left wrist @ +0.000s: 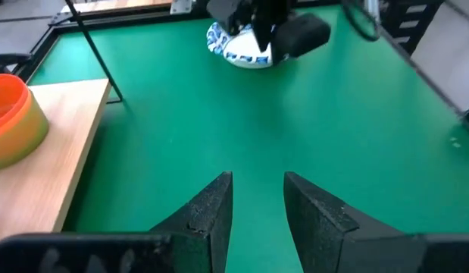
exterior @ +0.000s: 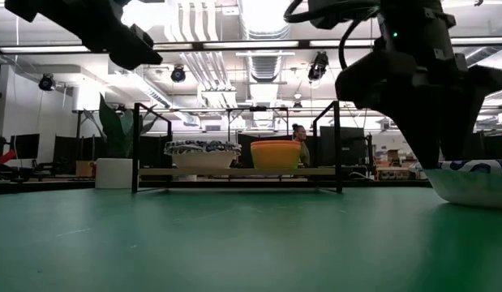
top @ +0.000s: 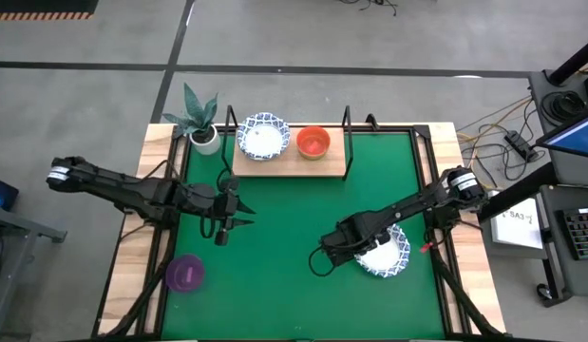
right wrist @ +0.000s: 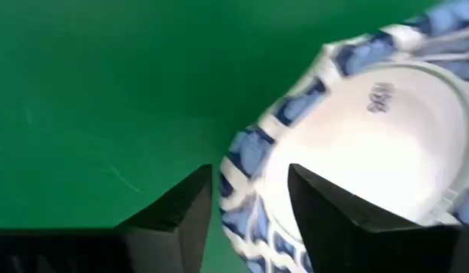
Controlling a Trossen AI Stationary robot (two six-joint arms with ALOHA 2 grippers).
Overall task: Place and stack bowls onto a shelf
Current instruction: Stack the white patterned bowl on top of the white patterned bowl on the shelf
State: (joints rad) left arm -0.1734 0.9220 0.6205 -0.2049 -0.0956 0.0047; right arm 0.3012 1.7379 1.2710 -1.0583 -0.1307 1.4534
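Note:
A white bowl with a blue-patterned rim (top: 390,256) sits upright on the green mat at the near right. My right gripper (right wrist: 249,173) points down at this bowl's left rim (right wrist: 245,163), open. One finger stands outside the rim and one over the white inside, and I see no touch. My left gripper (left wrist: 257,180) hovers open and empty over the mat's left half (top: 220,226). On the shelf (top: 284,163) at the far edge rest another blue-patterned bowl (top: 262,137) and a red-orange bowl (top: 313,142). A purple bowl (top: 186,274) lies on the mat at the near left.
A small white plant pot (top: 205,139) stands just left of the shelf. The shelf's black posts (exterior: 338,144) rise at its corners. The mat's middle (top: 294,228) lies bare between the two arms. A person shows in the room behind the shelf (exterior: 299,134).

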